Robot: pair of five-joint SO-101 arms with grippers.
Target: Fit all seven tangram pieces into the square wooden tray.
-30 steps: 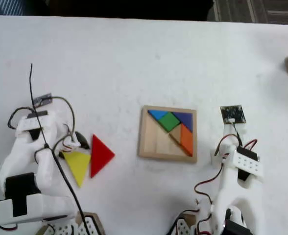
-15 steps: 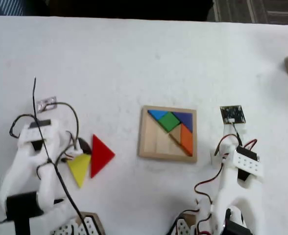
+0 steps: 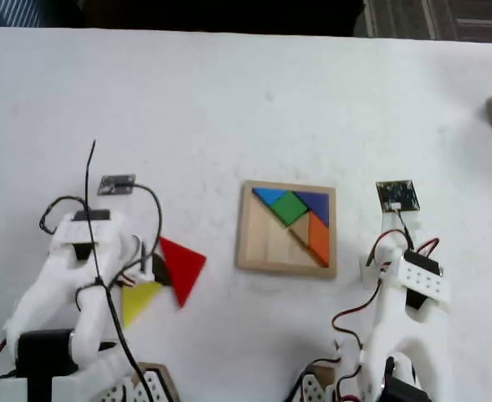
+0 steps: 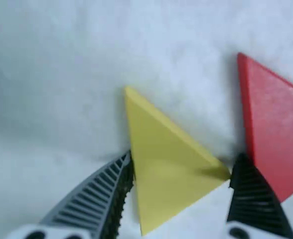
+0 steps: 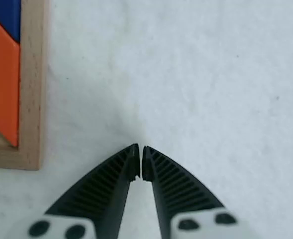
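Jaws of the left gripper pinch the yellow triangle, lower left of the high view, one finger just beside the red triangle, likely for carrying to the tray at centre, whose lower-left part is bare. The right gripper sits clenched and empty beside the tray's lower-right corner, out of the way
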